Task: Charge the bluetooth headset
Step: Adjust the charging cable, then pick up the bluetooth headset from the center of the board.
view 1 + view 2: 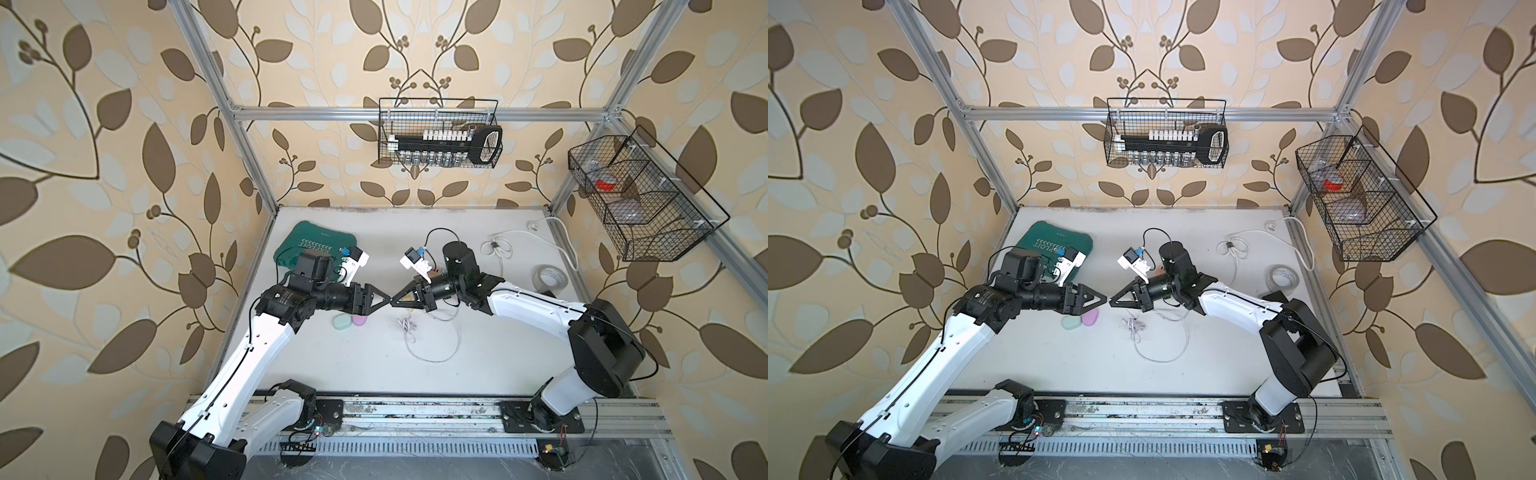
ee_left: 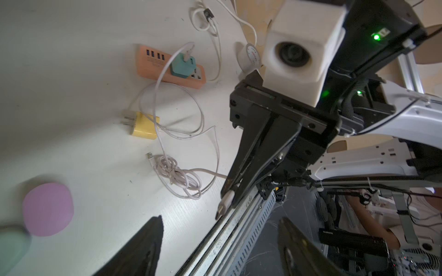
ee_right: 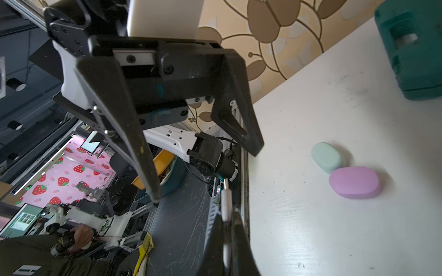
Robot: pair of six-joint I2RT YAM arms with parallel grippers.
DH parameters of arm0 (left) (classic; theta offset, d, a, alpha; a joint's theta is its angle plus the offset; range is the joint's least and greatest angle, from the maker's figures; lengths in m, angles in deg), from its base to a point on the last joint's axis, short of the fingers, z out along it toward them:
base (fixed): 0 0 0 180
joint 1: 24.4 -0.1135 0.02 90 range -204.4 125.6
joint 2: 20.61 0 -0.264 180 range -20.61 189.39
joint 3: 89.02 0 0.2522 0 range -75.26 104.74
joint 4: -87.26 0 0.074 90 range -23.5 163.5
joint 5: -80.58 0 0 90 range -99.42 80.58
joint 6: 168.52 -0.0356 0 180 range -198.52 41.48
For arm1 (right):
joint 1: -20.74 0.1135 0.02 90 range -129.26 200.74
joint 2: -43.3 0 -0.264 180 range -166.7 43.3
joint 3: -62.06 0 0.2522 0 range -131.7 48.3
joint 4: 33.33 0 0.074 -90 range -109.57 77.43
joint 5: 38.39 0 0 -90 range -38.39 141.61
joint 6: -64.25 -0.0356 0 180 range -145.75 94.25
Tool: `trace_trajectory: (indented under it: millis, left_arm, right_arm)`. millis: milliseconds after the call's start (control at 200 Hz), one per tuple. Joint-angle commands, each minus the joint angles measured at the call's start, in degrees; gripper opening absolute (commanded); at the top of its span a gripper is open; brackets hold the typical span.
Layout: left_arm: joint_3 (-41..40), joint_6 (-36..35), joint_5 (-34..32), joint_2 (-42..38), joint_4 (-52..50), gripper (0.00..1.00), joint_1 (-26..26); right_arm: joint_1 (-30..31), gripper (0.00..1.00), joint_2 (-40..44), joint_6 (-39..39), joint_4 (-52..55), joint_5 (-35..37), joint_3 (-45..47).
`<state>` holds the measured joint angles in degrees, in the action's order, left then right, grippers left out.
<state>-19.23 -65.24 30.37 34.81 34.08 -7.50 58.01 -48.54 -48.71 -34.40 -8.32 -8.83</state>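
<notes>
In both top views the two arms meet tip to tip above the middle of the worktop (image 1: 490, 345). The left end effector (image 1: 387, 297) and the right end effector (image 1: 395, 302) almost touch. Below the left one, on the worktop, lie a mint oval case (image 1: 343, 321) and a purple oval case (image 1: 360, 320), just beside each other. A bundled white cable (image 1: 406, 326) lies near the right end effector, and a green tool case (image 1: 318, 249) sits further back on the left.

In the left wrist view, the left end effector's own fingers (image 2: 146, 243) stand wide apart, released and holding nothing. Facing them, the right end effector (image 2: 228, 194) is clenched on a white cable plug (image 2: 226, 200) that sticks out past its tips. Behind it are a yellow charger (image 2: 143, 125) and an orange power strip (image 2: 171, 69) with a teal adapter (image 2: 183, 67) plugged in.

In the right wrist view, the plug (image 3: 226, 200) is pinched between the right end effector's fingers (image 3: 240, 239). The left end effector (image 3: 205, 173) gapes open opposite. The two cases rest against each other on the worktop, off to the side, well apart from the plug.
</notes>
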Motion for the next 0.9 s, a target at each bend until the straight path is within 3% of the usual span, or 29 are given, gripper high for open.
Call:
trace_trajectory:
  millis: [0, 205, 470, 740, 895]
  left_arm:
    - [-0.5, 3.4, -11.5, -3.2, -1.5, 0.81, -1.3]
    - [-3.2, 12.8, -23.0, -2.0, -7.0, 0.84, -1.9]
    - [-6.7, 28.8, -30.8, -0.1, -7.0, 0.92, -2.1]
    - [-9.0, 45.8, -27.4, 9.2, -1.3, 0.91, -2.1]
    - [-7.5, 51.2, -27.1, 13.9, 0.0, 0.91, -2.1]
  right_arm:
    - [-0.4, 0.00, 1.2, 2.7, 2.4, 5.3, 0.0]
    - [-0.5, 0.00, 2.9, 2.8, 2.4, 10.1, 1.8]
    - [-0.6, 0.00, 4.3, 2.8, 2.1, 12.5, 4.1]
    - [-0.7, 0.00, 5.3, 1.9, -0.1, 13.3, 6.1]
    - [-0.7, 0.00, 5.3, 1.2, -1.4, 13.2, 6.7]
